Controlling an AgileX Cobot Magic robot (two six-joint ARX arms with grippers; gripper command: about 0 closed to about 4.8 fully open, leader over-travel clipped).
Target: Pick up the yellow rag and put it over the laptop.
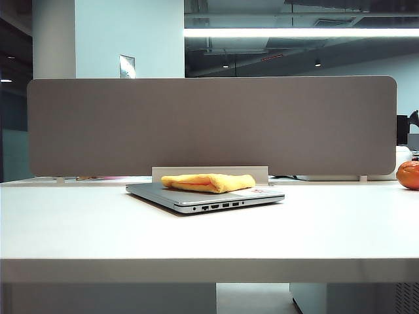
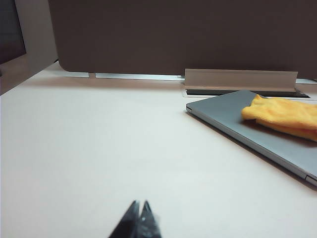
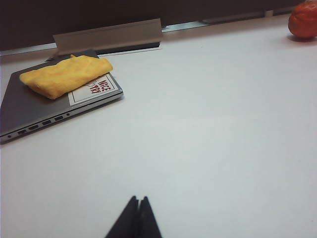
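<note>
The yellow rag (image 1: 208, 182) lay folded on the closed lid of the laptop (image 1: 196, 196), toward the lid's far side, partly covering the white sticker (image 3: 94, 89). The laptop sat near the middle of the table (image 1: 98, 229), just in front of the grey divider panel (image 1: 209, 124). Judged from this layout, the placement appeared complete, and the step in hand was to hold both arms clear.

The left gripper (image 2: 139, 212) stood over bare table on the near left, well apart from the laptop, its fingers pressed together on nothing. The right gripper (image 3: 138, 208) stood over bare table on the near right, likewise pressed together and empty. Neither arm appeared in the exterior view.

Procedure for a good finish:
1. Keep both grippers away from the laptop edge, so that the cloth is not snagged or dragged.
2. If fuller coverage were required, the rag would need unfolding; it covered only part of the lid, and the near strip and the port edge remained bare.
3. Any regrip should pinch the soft pile from above, without pressing on the lid.

Containers: none was visible. An orange fruit (image 1: 409, 174) rested loose on the table at the far right, well apart from the laptop.
</note>
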